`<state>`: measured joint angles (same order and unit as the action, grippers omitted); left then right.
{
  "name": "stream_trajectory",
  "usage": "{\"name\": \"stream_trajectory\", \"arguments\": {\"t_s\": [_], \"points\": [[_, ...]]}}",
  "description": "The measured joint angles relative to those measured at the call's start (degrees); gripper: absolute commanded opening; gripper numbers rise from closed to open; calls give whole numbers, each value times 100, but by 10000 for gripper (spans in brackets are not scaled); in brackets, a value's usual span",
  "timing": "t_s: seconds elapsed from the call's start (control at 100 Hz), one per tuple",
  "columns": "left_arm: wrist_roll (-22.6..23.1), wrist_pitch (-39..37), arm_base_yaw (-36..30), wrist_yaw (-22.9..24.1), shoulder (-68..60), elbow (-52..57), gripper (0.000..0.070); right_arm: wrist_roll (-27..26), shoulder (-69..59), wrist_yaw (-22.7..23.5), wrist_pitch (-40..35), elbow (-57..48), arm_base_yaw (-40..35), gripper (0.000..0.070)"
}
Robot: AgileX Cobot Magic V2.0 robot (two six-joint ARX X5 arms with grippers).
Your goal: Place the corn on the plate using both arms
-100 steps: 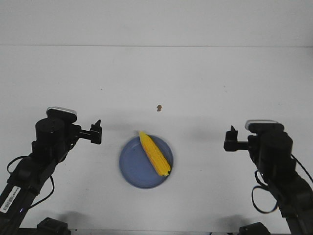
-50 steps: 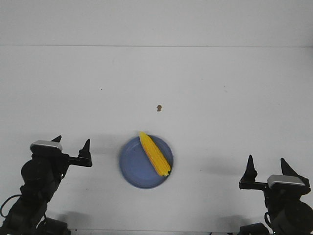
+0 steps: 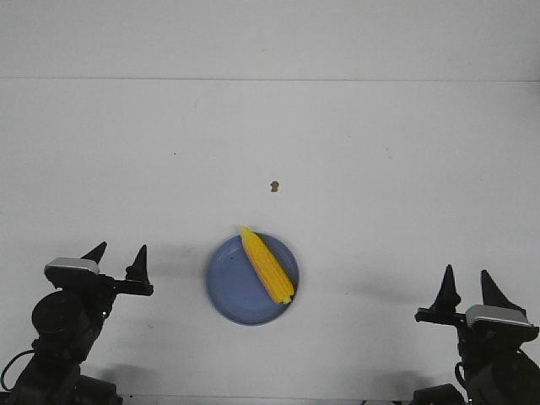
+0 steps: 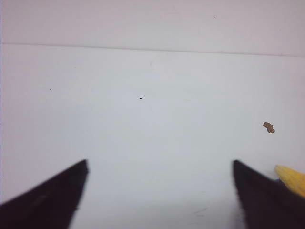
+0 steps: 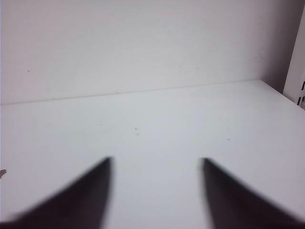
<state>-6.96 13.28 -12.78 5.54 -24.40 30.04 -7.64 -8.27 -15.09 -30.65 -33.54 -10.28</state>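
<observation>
I read this as a lab or test bench, not a home. I see a bare white table running to a plain white wall, with two black arms mounted at its near corners. At the far right, the right wrist camera catches a slotted white shelving upright. No household furnishings show.

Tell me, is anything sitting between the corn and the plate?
No. The corn already lies on the plate. Both the left gripper and the right gripper are open and empty, off to the sides.
</observation>
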Motion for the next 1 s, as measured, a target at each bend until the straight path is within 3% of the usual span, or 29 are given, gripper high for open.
{"name": "stream_trajectory", "arguments": {"t_s": [1.0], "points": [[-2, 4, 0, 4, 0, 0, 12, 33, 0, 2, 4, 0, 0, 1]]}}
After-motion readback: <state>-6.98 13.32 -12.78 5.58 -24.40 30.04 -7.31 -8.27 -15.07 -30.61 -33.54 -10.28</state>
